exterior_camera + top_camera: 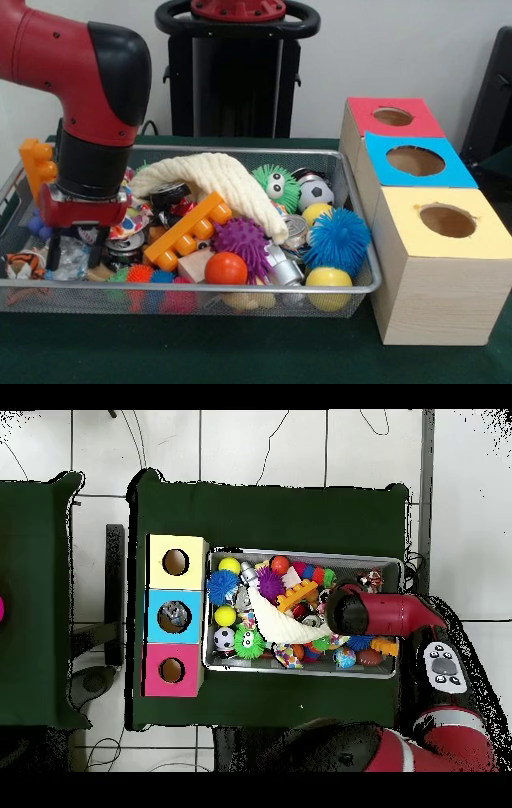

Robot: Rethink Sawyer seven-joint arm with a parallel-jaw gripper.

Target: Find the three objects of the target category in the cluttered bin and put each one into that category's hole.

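Bin (240, 286) long axis runs sideways toward the boxes (436, 240).

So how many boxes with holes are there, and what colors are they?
Red-topped box: 1
Blue-topped box: 1
Yellow-topped box: 1
Total: 3 boxes, one round hole each, standing in a row beside the bin.

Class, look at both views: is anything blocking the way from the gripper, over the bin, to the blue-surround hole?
Only clutter. The gripper sits low at the bin's far end from the boxes; toys and a cream cloth lie between. The blue-surround hole itself is uncovered.
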